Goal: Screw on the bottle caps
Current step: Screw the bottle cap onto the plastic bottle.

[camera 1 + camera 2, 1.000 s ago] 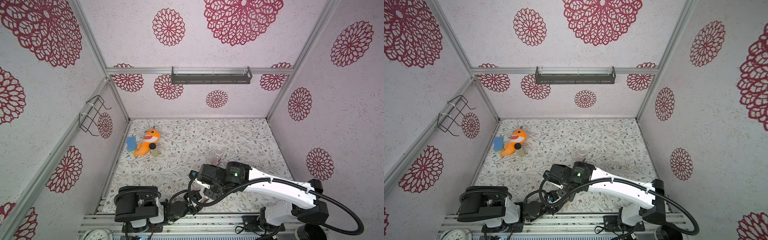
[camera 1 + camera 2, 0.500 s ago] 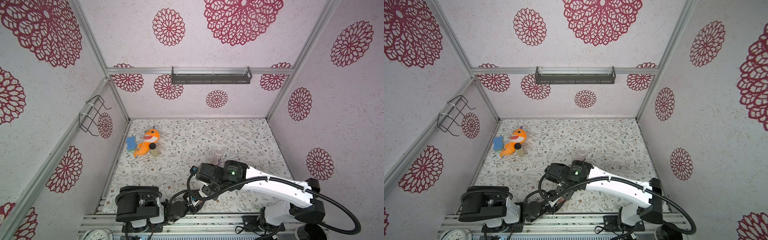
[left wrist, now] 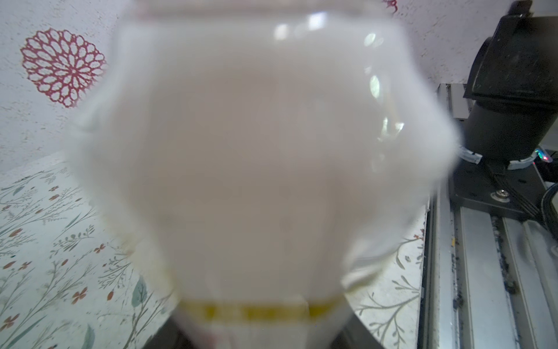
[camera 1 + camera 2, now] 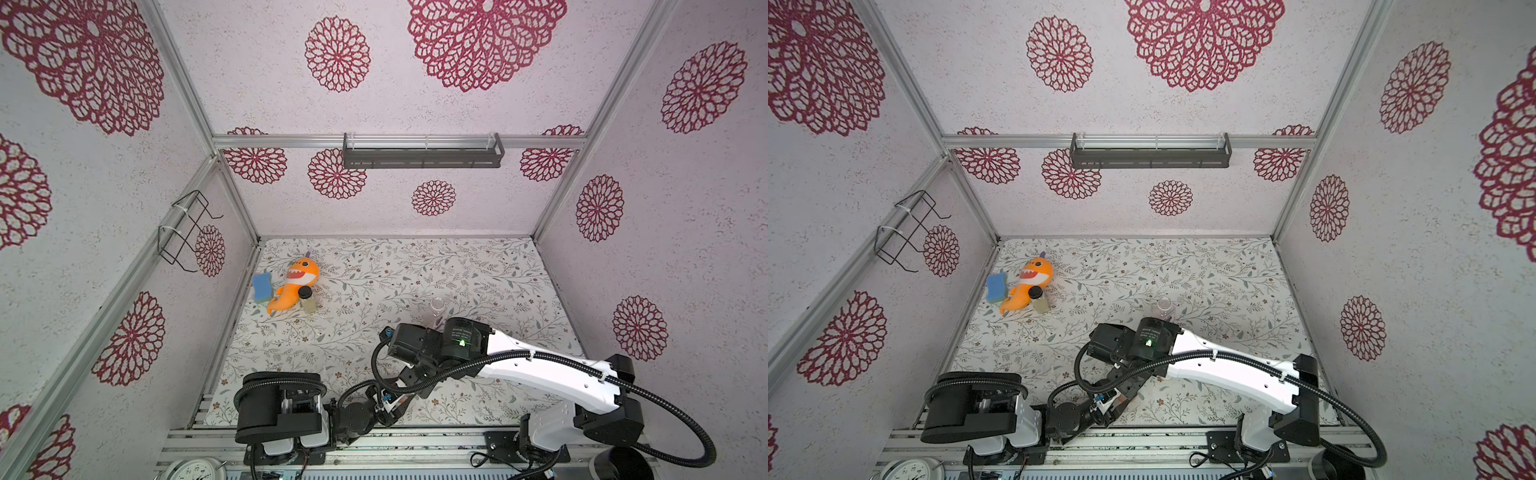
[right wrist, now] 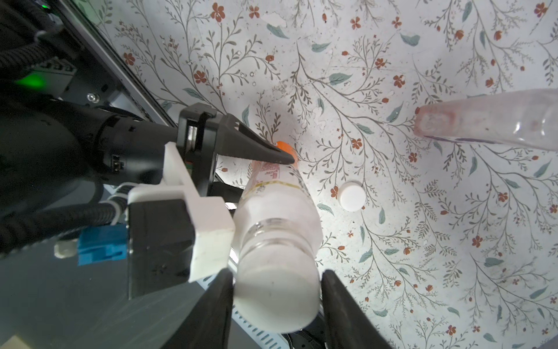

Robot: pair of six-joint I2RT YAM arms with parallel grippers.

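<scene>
Leftmost, we find the left gripper (image 5: 273, 173) clenched on the orange-label bottle (image 5: 277, 211), low on its body near the orange base. One black finger (image 5: 265, 151) lies across the label, and its partner is hidden behind the bottle. The left arm (image 4: 286, 409) is folded low, its forearm running level to the bottle.

Next, the right gripper (image 5: 276, 273) points down over the bottle's neck, jaws parted either side of the white cap (image 5: 276, 299) seated there. A sliver of gap shows on one side, so we read the cap as released; how far it is threaded we cannot tell. The right arm (image 4: 540, 370) reaches across toward the left arm, wrist bent downward.

Far beyond the left gripper cluster a blue sponge (image 4: 262, 286), an orange plush toy (image 4: 297, 282) and a black-lidded jar (image 4: 307, 299). Just past its fingertips a second cap (image 5: 351, 195) lies loose on the floral table (image 5: 422, 241), apart from the held bottle. Farther out stands the purple-label bottle (image 5: 483, 121), its neck open.
</scene>
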